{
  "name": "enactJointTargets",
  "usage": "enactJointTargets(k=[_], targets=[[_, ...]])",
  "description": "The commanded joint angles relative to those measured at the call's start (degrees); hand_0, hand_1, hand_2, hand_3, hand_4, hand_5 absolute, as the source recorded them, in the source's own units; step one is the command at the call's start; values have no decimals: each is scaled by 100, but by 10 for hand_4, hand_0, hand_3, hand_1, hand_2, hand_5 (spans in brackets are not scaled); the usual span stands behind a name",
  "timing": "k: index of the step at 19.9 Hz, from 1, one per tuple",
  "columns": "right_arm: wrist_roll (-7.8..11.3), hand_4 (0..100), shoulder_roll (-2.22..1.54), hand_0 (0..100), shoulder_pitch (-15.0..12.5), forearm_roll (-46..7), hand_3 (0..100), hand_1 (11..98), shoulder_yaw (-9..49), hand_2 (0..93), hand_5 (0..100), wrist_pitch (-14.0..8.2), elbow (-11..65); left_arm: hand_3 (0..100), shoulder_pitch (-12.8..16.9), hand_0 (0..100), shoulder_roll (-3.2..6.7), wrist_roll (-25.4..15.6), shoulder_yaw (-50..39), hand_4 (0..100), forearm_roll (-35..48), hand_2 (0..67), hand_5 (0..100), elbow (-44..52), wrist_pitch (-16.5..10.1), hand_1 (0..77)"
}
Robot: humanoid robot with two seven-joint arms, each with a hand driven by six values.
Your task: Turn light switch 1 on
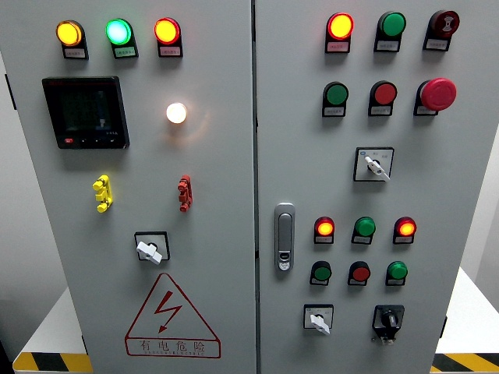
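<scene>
A grey two-door control cabinet fills the head view. On its left door a white rotary switch [150, 249] sits in a black square, knob slanting from upper left to lower right. A white lamp [176, 113] glows above it. A yellow toggle [102, 193] and a red toggle [184, 192] stand between them. On the right door are two more white rotary switches [375, 165] [319, 320] and a black key switch [387, 320]. No switch carries a readable number. Neither hand shows.
Yellow, green and red indicator lamps [118, 32] glow at the left door's top, above a dark meter display [85, 112]. The right door has push buttons, a red emergency stop [438, 93] and a metal door handle [284, 236]. A warning triangle [171, 317] sits low.
</scene>
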Motion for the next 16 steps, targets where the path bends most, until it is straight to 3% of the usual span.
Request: enactJointTargets(k=[1, 6, 8, 13, 16], targets=[[-2, 193, 1, 0, 1, 0, 196, 198, -1, 0, 105, 0, 8, 414, 22, 0, 280, -277, 682, 604, -677, 235, 464, 765, 11, 139], [-2, 193, 1, 0, 1, 0, 196, 196, -1, 0, 105, 0, -1, 395, -241, 0, 246, -953, 1710, 596, -1135, 225, 465, 2996, -15, 105], [-2, 193, 1, 0, 1, 0, 196, 196, -1, 0, 106, 0, 8, 389, -443, 0, 220, -1120, 2325, 589, -1861, 224, 467, 3919, -68, 92], [-2, 193, 1, 0, 1, 0, 196, 197, -1, 0, 106, 0, 8, 343, -909, 0, 132, -1165, 4196, 547, -3998, 223, 469, 5695, -1182, 88], [7, 193, 1, 0, 1, 0, 196, 196, -1, 0, 106, 0, -1, 258, -936, 0, -219, -1165, 4902, 465, -4361, 222, 429, 6698, -1728, 83]])
